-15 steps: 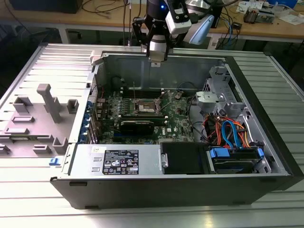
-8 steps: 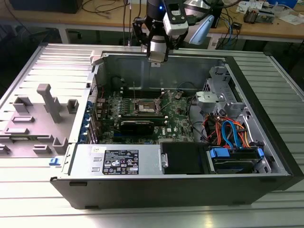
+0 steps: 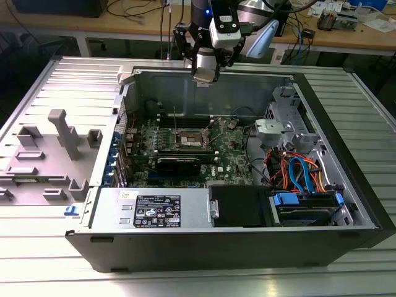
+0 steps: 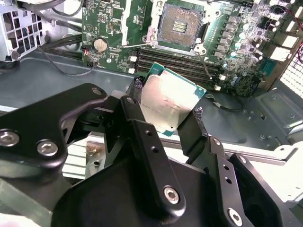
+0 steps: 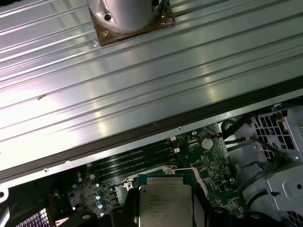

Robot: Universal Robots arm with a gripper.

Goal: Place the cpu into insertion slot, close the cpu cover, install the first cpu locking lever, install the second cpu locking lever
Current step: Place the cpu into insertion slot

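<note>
First wrist view: cpu (image 5: pixel 164 204) cut off by pic edge; second wrist view: insertion slot (image 4: pixel 179 24) part. cropped.

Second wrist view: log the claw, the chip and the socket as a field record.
claw: shut on the cpu, one finger on each of two opposite edges
cpu: in the air, tilted, silver metal top towards the camera
insertion slot: open and empty, contact field exposed, green board around it
cpu to slot: apart, chip not yet seated
claw position: in the exterior view, up near the back wall of the open computer case
</note>
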